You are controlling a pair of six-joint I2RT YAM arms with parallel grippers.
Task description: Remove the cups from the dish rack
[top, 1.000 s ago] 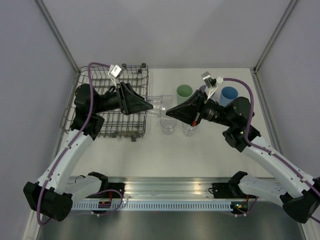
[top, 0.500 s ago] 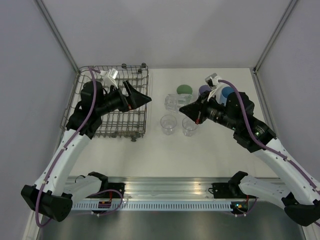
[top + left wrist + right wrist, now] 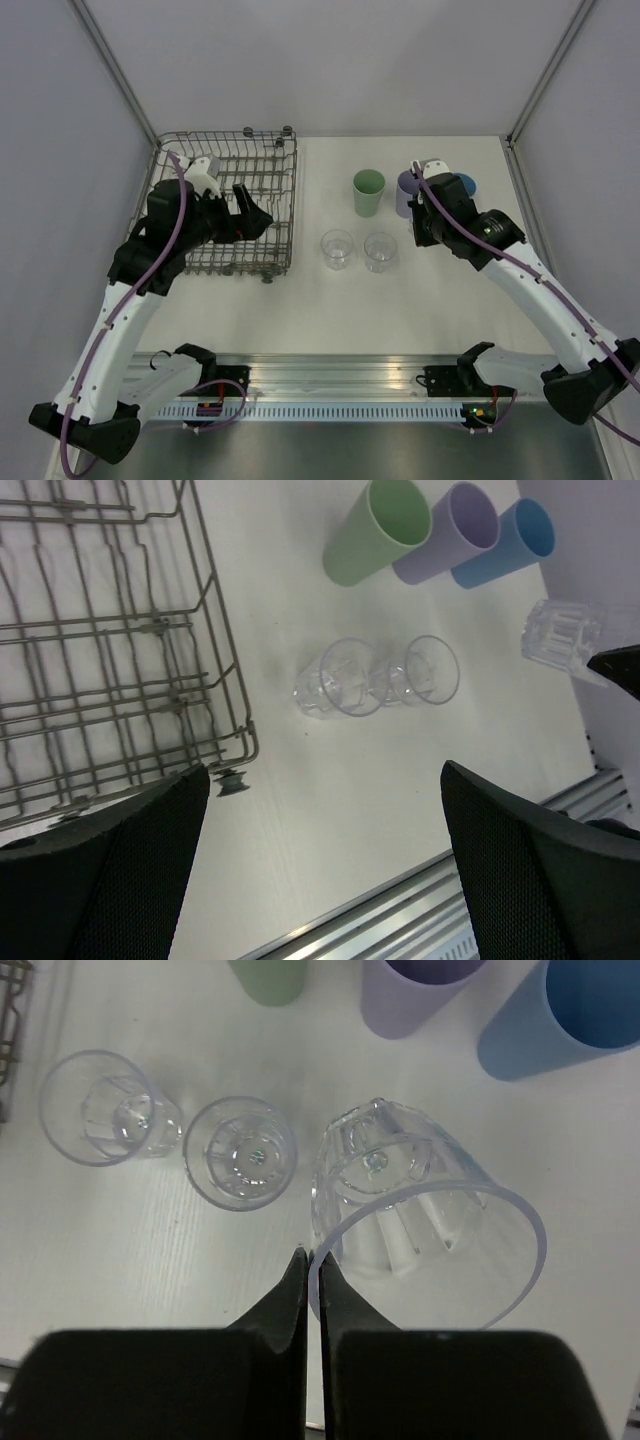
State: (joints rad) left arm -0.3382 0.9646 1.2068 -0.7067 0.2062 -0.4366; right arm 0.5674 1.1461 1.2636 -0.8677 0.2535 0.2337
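A robotics lab test cell: plain pale panel walls (image 3: pixel 350 60) on metal frame posts (image 3: pixel 114 70) rise beyond the left gripper (image 3: pixel 252 205), with a white table (image 3: pixel 400 300) below it and an aluminium mounting rail (image 3: pixel 340 378) at its arm's base.

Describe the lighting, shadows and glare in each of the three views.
Top external: even, diffuse light; the clear cups cast only faint shadows. Left wrist: the left end effector shows as dark masses against the bright table. Right wrist: highlights glint on the held clear cup.
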